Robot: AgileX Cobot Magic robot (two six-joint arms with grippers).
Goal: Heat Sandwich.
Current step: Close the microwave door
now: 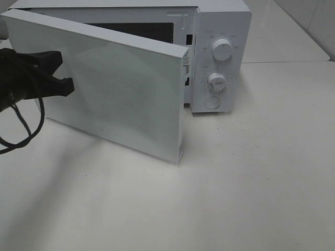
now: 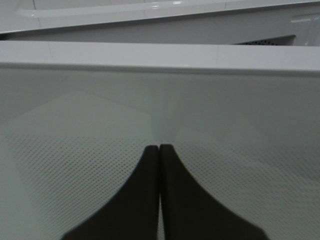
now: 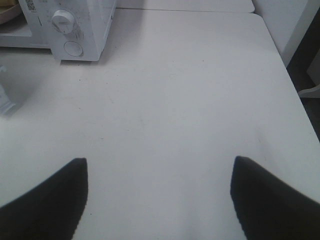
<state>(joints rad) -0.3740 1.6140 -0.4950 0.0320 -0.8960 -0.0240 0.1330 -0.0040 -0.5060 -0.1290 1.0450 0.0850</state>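
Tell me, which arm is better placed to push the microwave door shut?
Left. The shut left gripper is at the outer face of the microwave door; the open right gripper hangs over the table, away from it.

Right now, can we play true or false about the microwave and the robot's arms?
1. The microwave door is shut tight. False: it stands part open.
2. The left end effector is shut, with its tips toward the door. True.
3. The right end effector holds a sandwich. False: it is open and holds nothing, above the table.
4. The microwave has two round knobs on its front. True.
5. The door is black. False: it is white.
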